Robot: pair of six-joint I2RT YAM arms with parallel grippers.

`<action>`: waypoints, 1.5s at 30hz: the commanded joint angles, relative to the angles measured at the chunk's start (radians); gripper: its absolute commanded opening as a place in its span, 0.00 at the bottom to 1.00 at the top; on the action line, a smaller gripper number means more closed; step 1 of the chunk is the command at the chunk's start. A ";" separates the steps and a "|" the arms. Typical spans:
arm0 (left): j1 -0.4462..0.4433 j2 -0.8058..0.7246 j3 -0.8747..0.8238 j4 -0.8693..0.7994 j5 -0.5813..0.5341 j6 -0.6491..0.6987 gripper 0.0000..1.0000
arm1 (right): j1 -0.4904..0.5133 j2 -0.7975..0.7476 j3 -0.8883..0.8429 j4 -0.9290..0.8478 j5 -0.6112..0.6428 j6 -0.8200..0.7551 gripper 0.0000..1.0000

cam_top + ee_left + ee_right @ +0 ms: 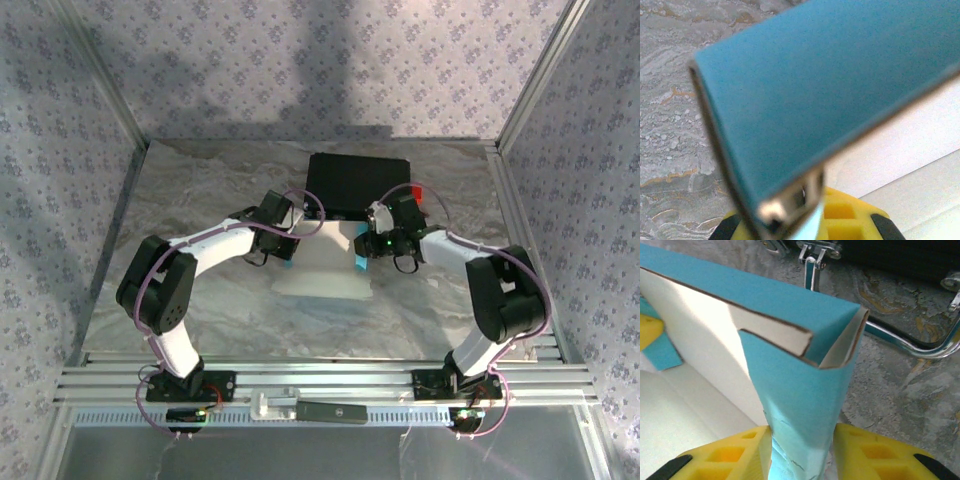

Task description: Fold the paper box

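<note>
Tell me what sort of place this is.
Likely a robot test cell: white-and-black left arm and right arm bolted to a ribbed aluminium rail, patterned fabric walls enclosing the marble-look tabletop.

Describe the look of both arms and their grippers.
The left arm and right arm have white links, bulky black joints and a lilac cable looping along each. The left gripper and right gripper have yellow fingers with hollow cells and black patches. A green light glows at the right wrist.

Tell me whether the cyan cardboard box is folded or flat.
Partly folded: the cyan cardboard box has walls raised, white base lying flat.
</note>
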 commanded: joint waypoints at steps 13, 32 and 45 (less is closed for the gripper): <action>-0.063 -0.034 0.000 0.002 -0.100 -0.031 0.00 | 0.290 0.152 0.156 -0.212 0.740 0.153 0.08; -0.124 -0.223 -0.199 0.178 -0.259 -0.316 0.00 | 0.585 0.201 0.240 -0.580 1.465 0.633 0.00; -0.196 -0.341 -0.227 0.201 -0.350 -0.362 0.00 | 0.490 -0.016 -0.052 0.042 0.998 0.261 0.00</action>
